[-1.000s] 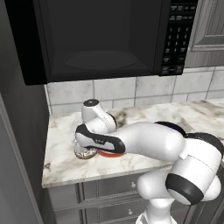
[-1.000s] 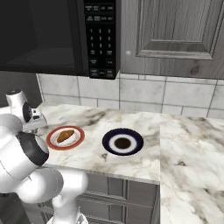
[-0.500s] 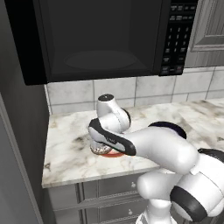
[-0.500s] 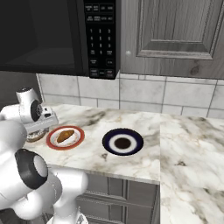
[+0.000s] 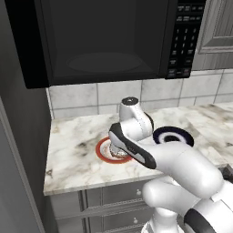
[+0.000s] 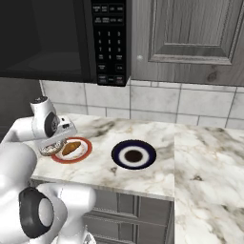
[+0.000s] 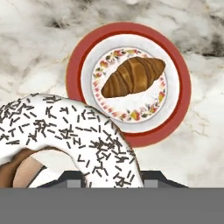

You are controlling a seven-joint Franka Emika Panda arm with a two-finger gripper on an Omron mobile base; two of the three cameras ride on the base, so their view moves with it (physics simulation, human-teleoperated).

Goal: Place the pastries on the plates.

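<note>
My gripper (image 6: 52,142) is shut on the ring donut (image 7: 65,131), white-iced with dark sprinkles, which sits between the fingertips in the hand view. In the right base view the donut (image 6: 48,148) hangs just above the left edge of the red-rimmed plate (image 6: 86,151). The golden-brown croissant (image 7: 132,77) lies in the middle of that plate (image 7: 179,83). To its right, the navy-rimmed plate (image 6: 148,154) with a white ring and dark centre sits bare on the counter. In the left base view my arm hides most of the red-rimmed plate (image 5: 100,151) and part of the navy one (image 5: 177,132).
A marble counter (image 6: 190,157) runs on to the right. A black microwave (image 6: 57,38) hangs low above the plates, with a grey cabinet door (image 6: 190,33) beside it and a tiled wall (image 6: 157,102) behind. A dark tall panel (image 5: 18,150) bounds the counter's left end.
The hand has swung to the right with the donut, from left of the red-rimmed plate to over its left edge. Plates and croissant have stayed put.
</note>
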